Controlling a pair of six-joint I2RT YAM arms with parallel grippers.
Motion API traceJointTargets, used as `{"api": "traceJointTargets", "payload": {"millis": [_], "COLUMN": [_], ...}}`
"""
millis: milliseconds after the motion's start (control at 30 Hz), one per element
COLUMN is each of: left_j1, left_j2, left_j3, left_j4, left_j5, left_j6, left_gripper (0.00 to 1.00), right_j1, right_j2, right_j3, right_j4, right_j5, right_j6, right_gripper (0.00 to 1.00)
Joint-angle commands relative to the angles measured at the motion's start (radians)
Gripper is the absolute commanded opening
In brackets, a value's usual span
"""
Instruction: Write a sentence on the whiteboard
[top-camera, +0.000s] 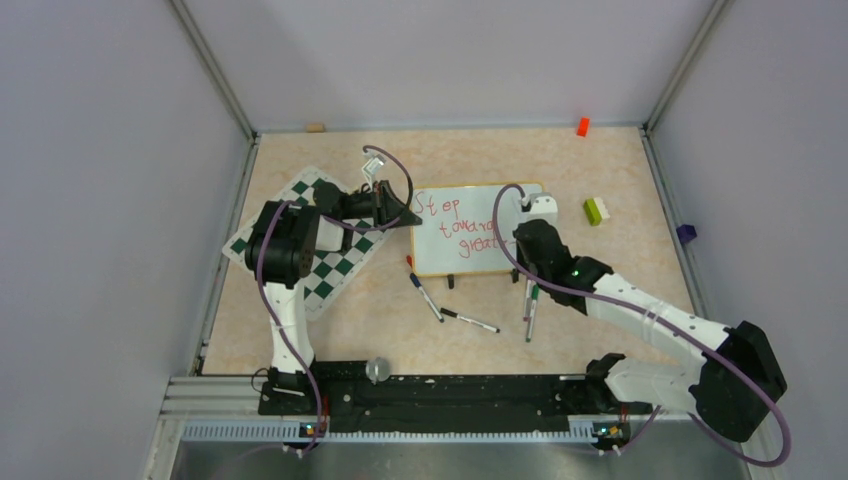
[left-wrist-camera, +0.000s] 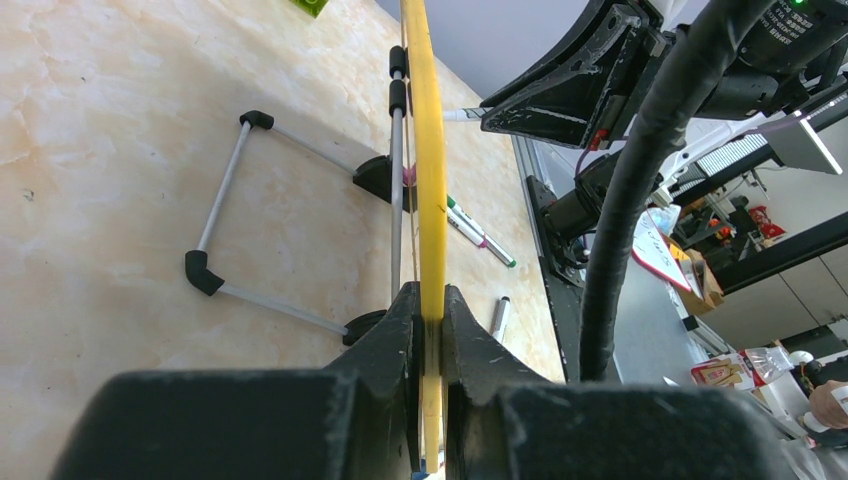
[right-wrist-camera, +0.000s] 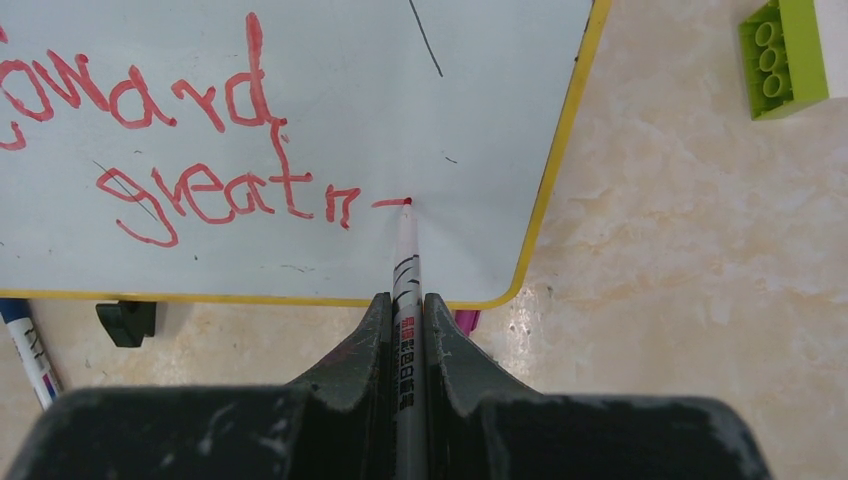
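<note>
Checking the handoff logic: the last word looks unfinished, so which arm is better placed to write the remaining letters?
Right. The right gripper grips the marker, its tip on the whiteboard where the sentence breaks off. The left gripper is clamped on the board's edge and holds no pen.

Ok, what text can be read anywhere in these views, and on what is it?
"Step": red, top line on the whiteboard, overhead view.
"toward": red, second line.
"greatn": third line of the sentence, then a short dash ending at the marker tip.
Red print on the marker barrel: too blurred to read.
</note>
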Motion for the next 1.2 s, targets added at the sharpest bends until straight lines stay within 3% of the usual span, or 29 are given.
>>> {"api": "traceJointTargets", "payload": {"millis": [0, 733, 1167], "left_j1": [0.003, 0.003, 0.003], "left_j2": [-0.022, -0.024, -0.024], "left_j3": [0.005, 0.005, 0.004], "left_j4": [0.109, 0.109, 0.109], "left_j5": [-0.012, -0.012, -0.011], "left_j6": [-0.014, -0.014, -0.014], "left_gripper": [0.0, 0.0, 0.0], "right_j1": [-0.016, -0.016, -0.016], "right_j2": [0.009, 0.002, -0.01], "right_j3": [0.053, 0.029, 0.005], "right_j4": [0.045, 0.06, -0.021], "right_j5": [-0.018, -0.072, -0.077], "right_j6": [-0.01, -0.008, 0.015], "right_gripper": [0.0, 0.0, 0.0]}}
